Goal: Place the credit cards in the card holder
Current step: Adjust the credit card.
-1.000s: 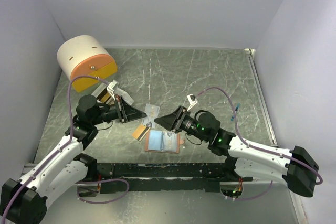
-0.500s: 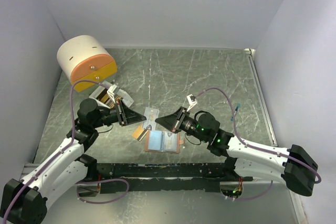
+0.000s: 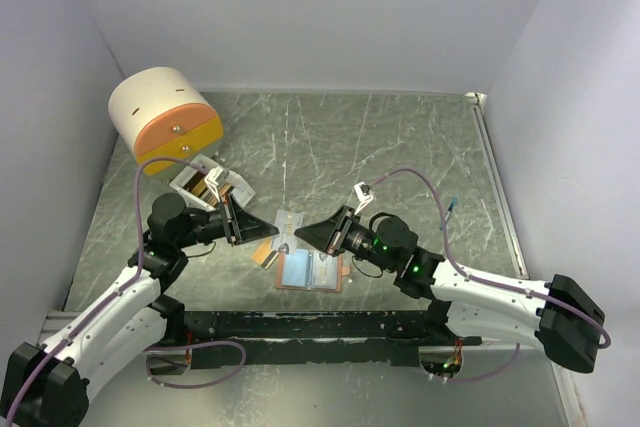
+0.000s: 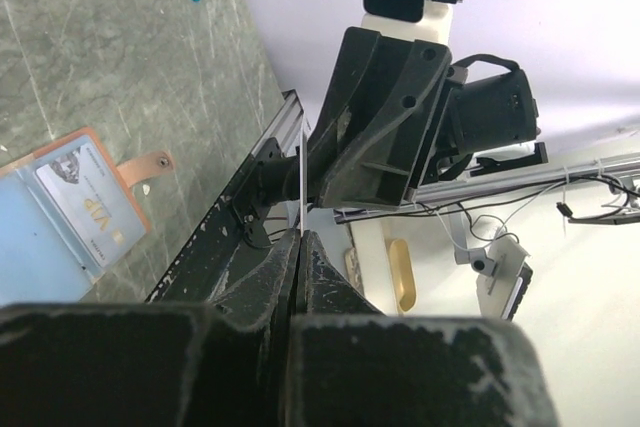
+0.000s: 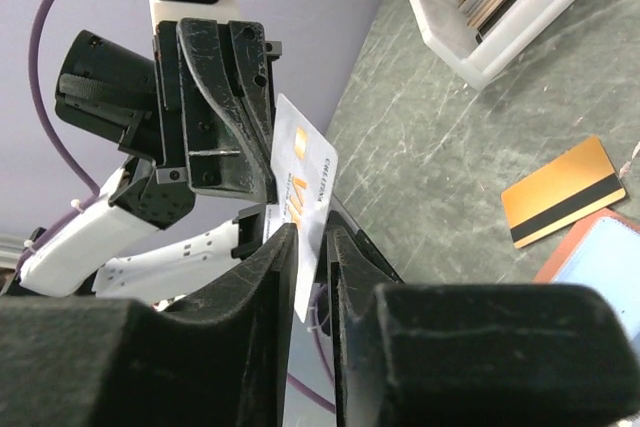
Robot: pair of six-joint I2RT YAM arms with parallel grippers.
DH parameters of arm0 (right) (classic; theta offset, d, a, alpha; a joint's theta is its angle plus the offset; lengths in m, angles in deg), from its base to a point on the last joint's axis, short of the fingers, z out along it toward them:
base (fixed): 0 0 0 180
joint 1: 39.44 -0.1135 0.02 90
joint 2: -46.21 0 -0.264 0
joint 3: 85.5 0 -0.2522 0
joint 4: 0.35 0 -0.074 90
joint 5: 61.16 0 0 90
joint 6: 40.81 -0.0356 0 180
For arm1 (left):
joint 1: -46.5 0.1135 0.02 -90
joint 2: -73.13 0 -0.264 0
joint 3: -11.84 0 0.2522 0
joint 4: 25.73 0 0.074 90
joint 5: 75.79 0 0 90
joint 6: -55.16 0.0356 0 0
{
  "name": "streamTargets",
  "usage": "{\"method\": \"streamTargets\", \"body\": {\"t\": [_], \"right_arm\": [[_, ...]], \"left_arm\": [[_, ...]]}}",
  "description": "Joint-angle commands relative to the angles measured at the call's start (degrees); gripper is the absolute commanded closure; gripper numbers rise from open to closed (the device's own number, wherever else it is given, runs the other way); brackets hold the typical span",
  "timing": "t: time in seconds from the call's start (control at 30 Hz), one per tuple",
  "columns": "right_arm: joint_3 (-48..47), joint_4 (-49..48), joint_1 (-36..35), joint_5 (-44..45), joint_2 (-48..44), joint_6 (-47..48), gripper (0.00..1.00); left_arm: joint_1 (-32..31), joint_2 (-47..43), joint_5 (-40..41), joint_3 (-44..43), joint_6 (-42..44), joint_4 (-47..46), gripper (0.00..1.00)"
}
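The card holder (image 3: 310, 270) lies open on the table, pale blue inside, with a pale VIP card (image 4: 88, 209) in one pocket. My left gripper (image 3: 264, 231) is shut on a white card with orange markings (image 5: 300, 172) and holds it in the air above the holder's far left edge. In the left wrist view the card shows edge-on (image 4: 300, 187) between the closed fingertips of the left gripper (image 4: 300, 235). My right gripper (image 3: 302, 232) faces it. In the right wrist view the right gripper (image 5: 312, 232) straddles the card's free end, with a small gap left at one finger. An orange card with a black stripe (image 3: 265, 252) lies beside the holder.
A small white box (image 3: 205, 185) with several upright cards stands behind my left gripper. The round cream-and-orange drawer unit (image 3: 165, 130) sits at the back left. The black rail (image 3: 300, 327) runs along the near edge. A pen (image 3: 448, 209) lies at the right.
My left gripper has moved the card slightly toward the near edge. The right gripper has partly closed, and its jaws now surround the card's free end.
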Motion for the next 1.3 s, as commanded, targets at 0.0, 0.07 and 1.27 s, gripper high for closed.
{"method": "streamTargets", "body": {"t": [0.0, 0.07, 1.27], "right_arm": [[-0.8, -2.3, -0.2, -1.1, 0.6, 0.6, 0.84], [-0.7, -3.4, -0.2, -1.4, 0.8, 0.7, 0.95], [3.3, 26.6, 3.9, 1.3, -2.0, 2.0, 1.00]], "left_arm": [[-0.1, -0.4, -2.7, 0.2, -2.4, -4.6, 0.93], [-0.1, 0.0, -2.9, -0.1, -2.2, -4.2, 0.93], [-6.3, 12.3, 24.7, -9.8, 25.6, 36.8, 0.58]]}}
